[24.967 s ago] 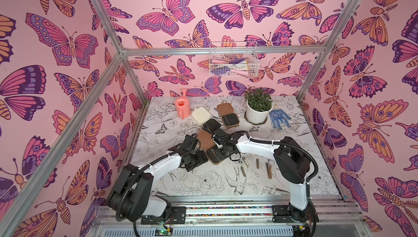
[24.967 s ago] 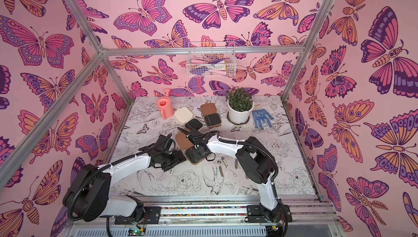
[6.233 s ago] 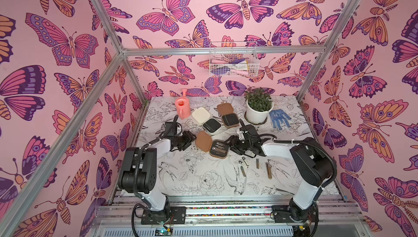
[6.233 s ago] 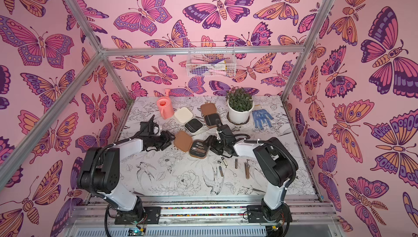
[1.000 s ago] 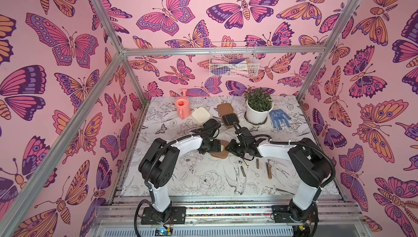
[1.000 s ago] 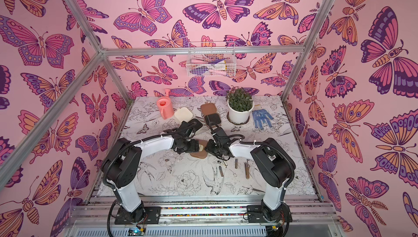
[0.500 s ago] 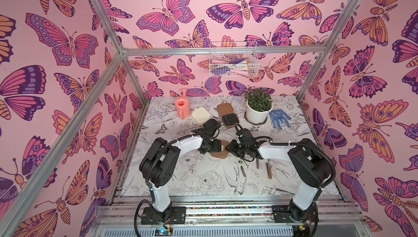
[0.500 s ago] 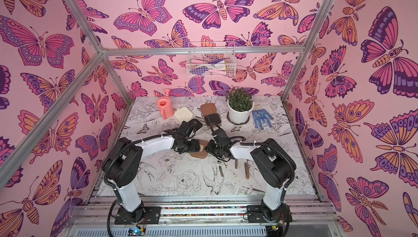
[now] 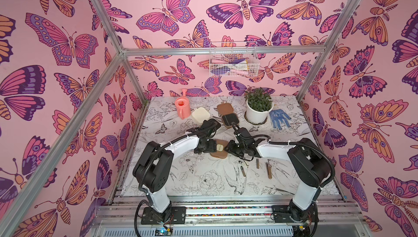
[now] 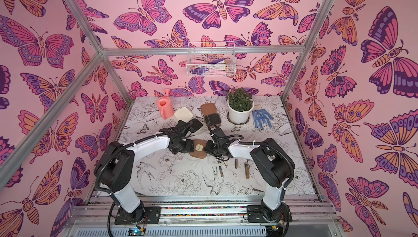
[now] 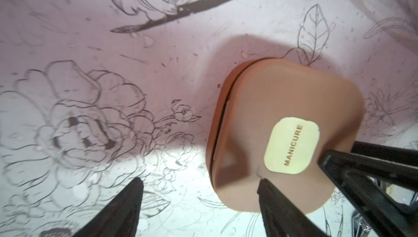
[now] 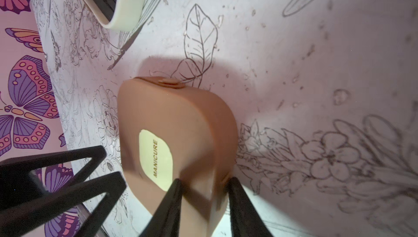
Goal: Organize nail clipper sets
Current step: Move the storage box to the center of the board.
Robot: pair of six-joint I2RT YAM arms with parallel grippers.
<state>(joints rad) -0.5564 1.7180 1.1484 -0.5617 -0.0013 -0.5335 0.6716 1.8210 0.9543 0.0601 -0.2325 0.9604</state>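
A tan case (image 9: 220, 154) with a cream MANICURE patch (image 11: 291, 145) lies closed mid-table between both arms. My right gripper (image 12: 205, 180) is part open on its near edge, one finger on the lid and one against the side. My left gripper (image 11: 200, 182) stands open; one fingertip (image 11: 263, 185) hovers over the lid, the other hangs over bare table. Behind lie an open cream case (image 9: 200, 114) and an open brown case (image 9: 225, 109) with its black-lined half (image 9: 230, 119). Several slim metal tools (image 9: 257, 163) lie on the table near the right arm.
A pink watering can (image 9: 182, 109) stands at the back left. A white plant pot (image 9: 256, 114) and a blue dotted glove (image 9: 279, 118) are at the back right. A wire basket (image 9: 233, 62) hangs on the back wall.
Six seconds ago the tan case lay open and my right gripper was at it; now it is closed with both grippers at it. Over the last second my left gripper has moved a little to the left.
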